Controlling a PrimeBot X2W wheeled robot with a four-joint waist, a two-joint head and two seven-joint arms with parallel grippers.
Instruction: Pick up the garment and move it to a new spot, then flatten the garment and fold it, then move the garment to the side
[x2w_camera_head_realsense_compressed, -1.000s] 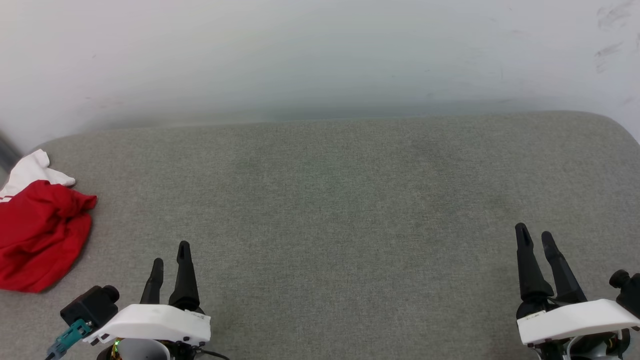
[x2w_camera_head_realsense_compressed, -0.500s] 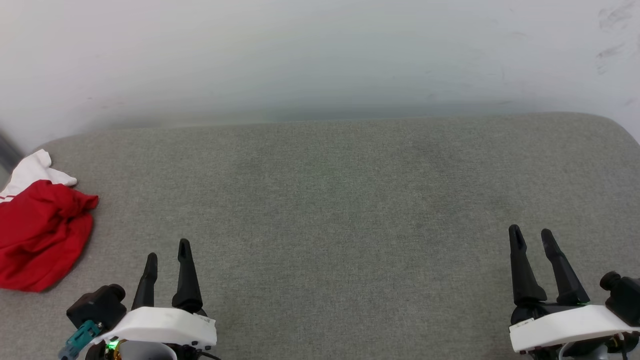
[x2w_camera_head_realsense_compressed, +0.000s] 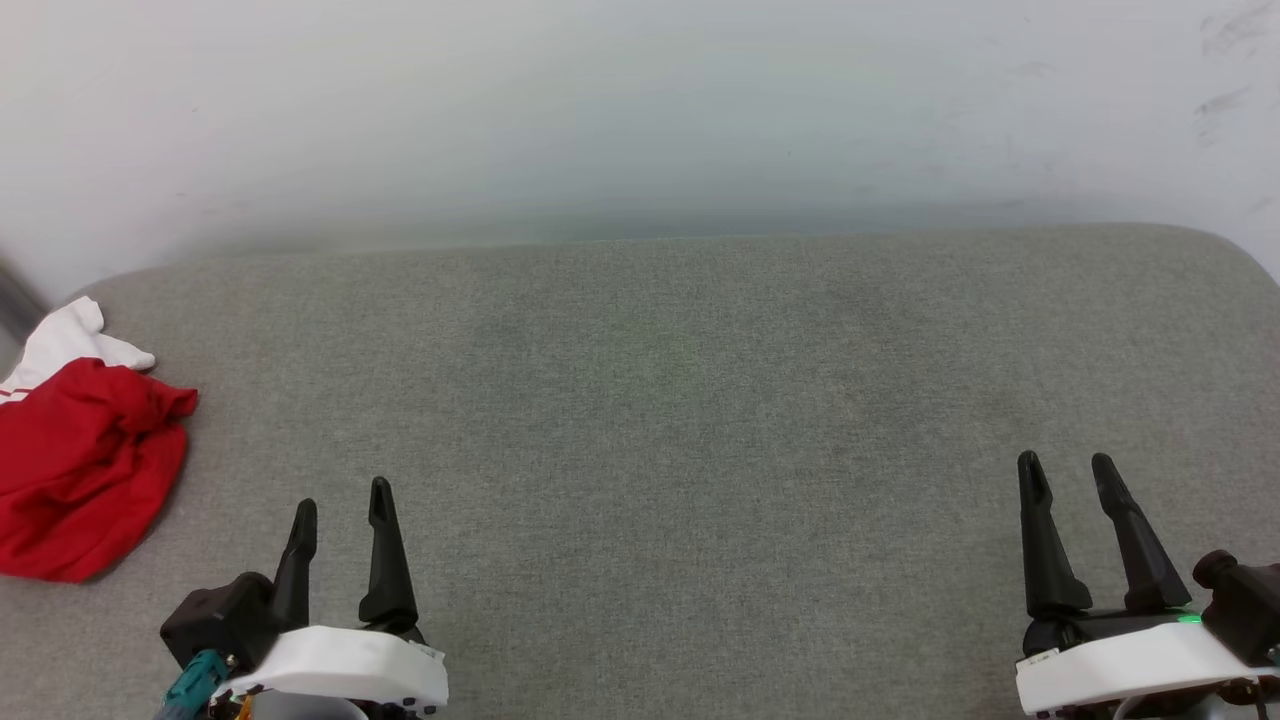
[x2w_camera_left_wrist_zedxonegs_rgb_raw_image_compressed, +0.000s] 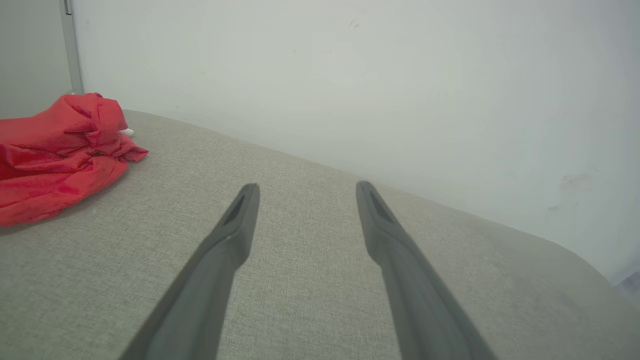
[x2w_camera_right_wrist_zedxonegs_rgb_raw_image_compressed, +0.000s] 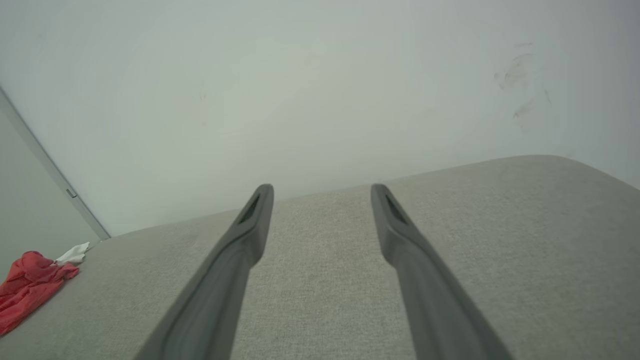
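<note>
Since the garment (x2w_camera_head_realsense_compressed: 85, 470) lies crumpled at the far left edge of the grey bench (x2w_camera_head_realsense_compressed: 680, 400), nothing looks done yet: pickup, flattening, folding and setting aside all remain. The left claw (x2w_camera_head_realsense_compressed: 342, 497) and right claw (x2w_camera_head_realsense_compressed: 1066, 462) hover parted and empty; a pale wall (x2w_camera_head_realsense_compressed: 640, 120) backs the bench, and nothing seems to obstruct the reach.

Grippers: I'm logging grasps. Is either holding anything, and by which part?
Nothing is held. The left gripper and right gripper are open and empty; the garment lies crumpled at the robot's far left, apart from both.
</note>
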